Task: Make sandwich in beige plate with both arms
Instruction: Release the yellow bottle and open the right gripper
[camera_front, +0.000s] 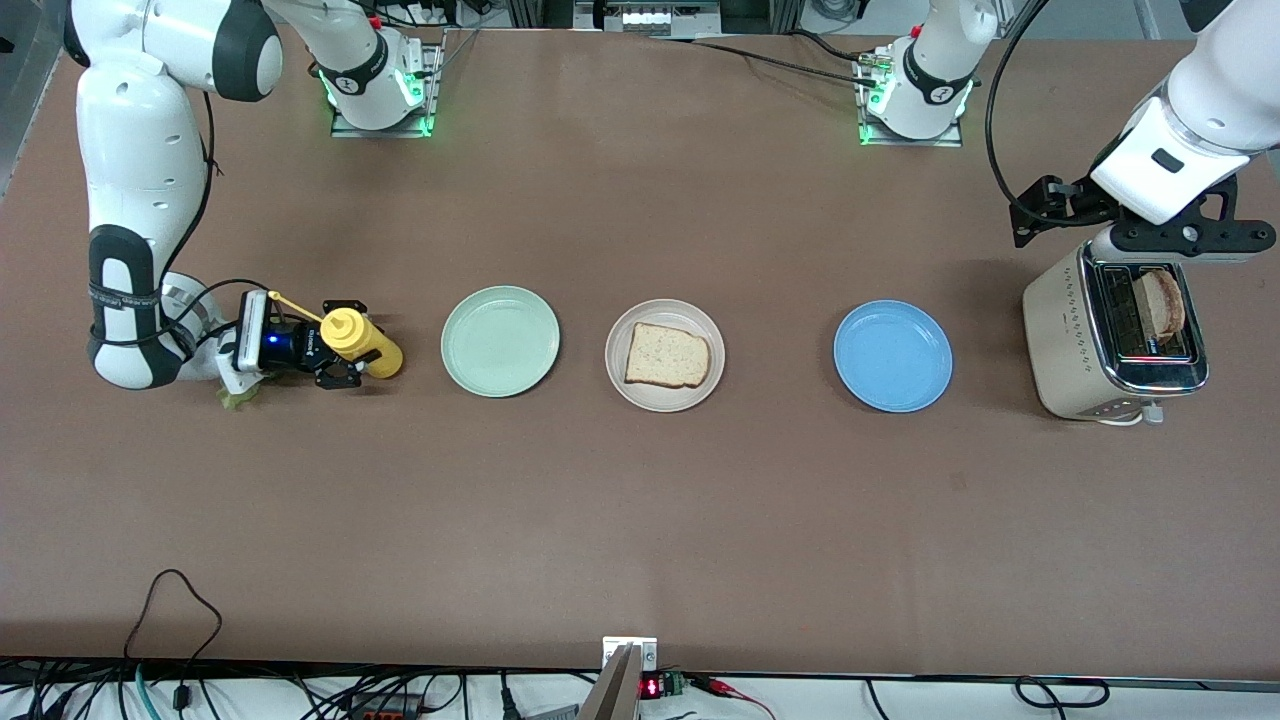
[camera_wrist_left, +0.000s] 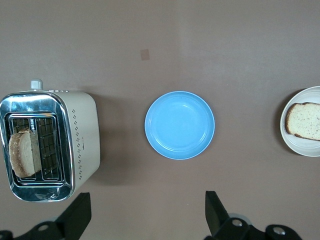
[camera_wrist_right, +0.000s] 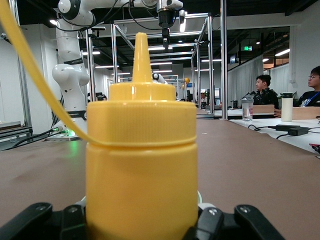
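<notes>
1. Evidently the risk at the right arm's end sits with the yellow squeeze bottle (camera_front: 362, 343): the right gripper (camera_front: 340, 352) has its fingers (camera_wrist_right: 215, 222) clamped on the body low down, a little above the table. A low hold on a tall, soft bottle could let it tip or squirt when lifted.
2. A scrap of green lettuce (camera_front: 236, 398) lies on the table (camera_front: 640, 520) under the right wrist, at about 7 o'clock of the bottle. It could be dragged or crushed if the arm swings.
3. The left gripper (camera_wrist_left: 145, 215) hangs over the toaster (camera_front: 1110, 340), fingers (camera_wrist_left: 216, 212) spread wide and holding nothing. The toast slice (camera_front: 1163, 303) stands up out of one slot; a misjudged descent could strike the chrome top or crumble the bread.
4. Task thing: the beige plate (camera_front: 665, 392) lies mid-table between the mint-green plate (camera_front: 500, 340) and the blue plate (camera_front: 893, 356), and carries one bread slice (camera_front: 667, 355). No lettuce or second slice on it yet.
5. Pose: right arm folded low, wrist level with the table, pointing toward 3 o'clock in the front view. Left arm is raised, wrist facing down.
</notes>
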